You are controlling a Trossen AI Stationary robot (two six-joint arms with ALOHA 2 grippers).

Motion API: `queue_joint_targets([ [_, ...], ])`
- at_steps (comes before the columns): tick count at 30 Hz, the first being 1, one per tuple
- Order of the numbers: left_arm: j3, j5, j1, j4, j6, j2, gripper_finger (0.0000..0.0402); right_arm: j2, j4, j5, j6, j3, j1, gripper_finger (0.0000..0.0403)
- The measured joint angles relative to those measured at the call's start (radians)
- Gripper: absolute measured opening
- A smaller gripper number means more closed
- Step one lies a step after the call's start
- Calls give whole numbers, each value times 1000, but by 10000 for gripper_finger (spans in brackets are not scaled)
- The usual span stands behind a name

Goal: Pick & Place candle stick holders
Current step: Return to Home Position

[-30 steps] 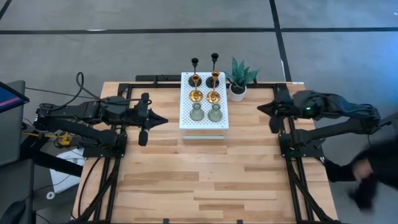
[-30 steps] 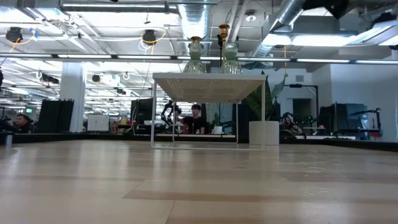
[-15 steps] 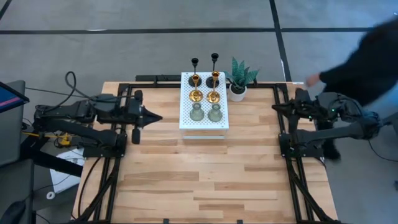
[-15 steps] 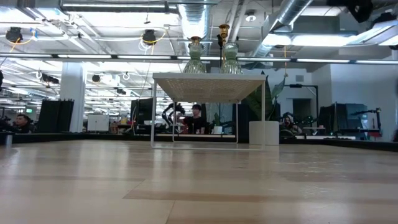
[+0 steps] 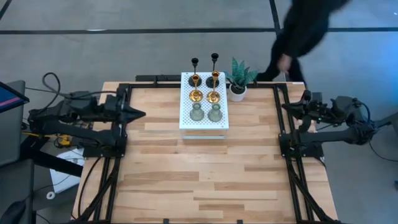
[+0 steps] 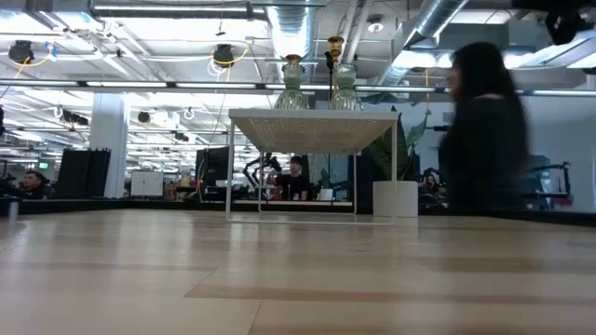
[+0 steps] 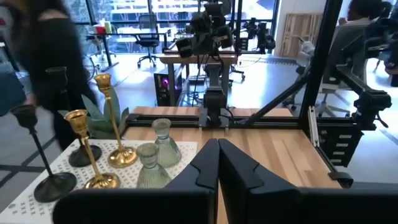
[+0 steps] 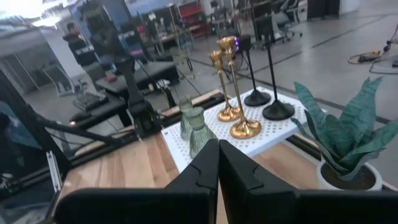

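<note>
Standing in pairs, the candle stick holders [image 5: 214, 96] are sitting on the white perforated shelf [image 5: 186, 121] at the far edge of the bench [image 5: 199, 174]. The left pincer [image 5: 143, 114] and right pincer [image 5: 285, 107] are hovering closed and empty at opposite side edges. A person [image 5: 305, 31] is passing behind.

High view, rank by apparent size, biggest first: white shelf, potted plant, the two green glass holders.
1. white shelf, clearly largest.
2. potted plant.
3. left green glass holder and right green glass holder: they look alike, so tied.
</note>
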Motion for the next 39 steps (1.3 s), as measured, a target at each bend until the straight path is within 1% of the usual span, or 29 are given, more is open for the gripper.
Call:
queue_joint_targets([
  [6,-3,13,0,-15,23,-90,4,-68,-1,20,-2,-8,0,0],
  [10,-2,23,0,-18,24,-144,6,-93,0,21,-22,-8,0,0],
  [15,-3,23,0,-60,25,-192,4,-115,-3,21,-29,-8,0,0],
  [22,-3,21,0,-78,24,-262,4,-114,-5,21,-37,-8,0,0],
  [27,-3,18,0,-122,17,-313,6,-114,-4,22,-61,-8,0,0],
  [31,-3,18,0,-117,15,-334,4,-114,-5,49,-61,-8,0,0],
  [35,-3,18,0,-155,20,-356,5,-114,-5,52,-63,-8,0,0],
  [39,-3,14,0,-162,16,-403,4,-114,-7,52,-62,-8,0,0],
])
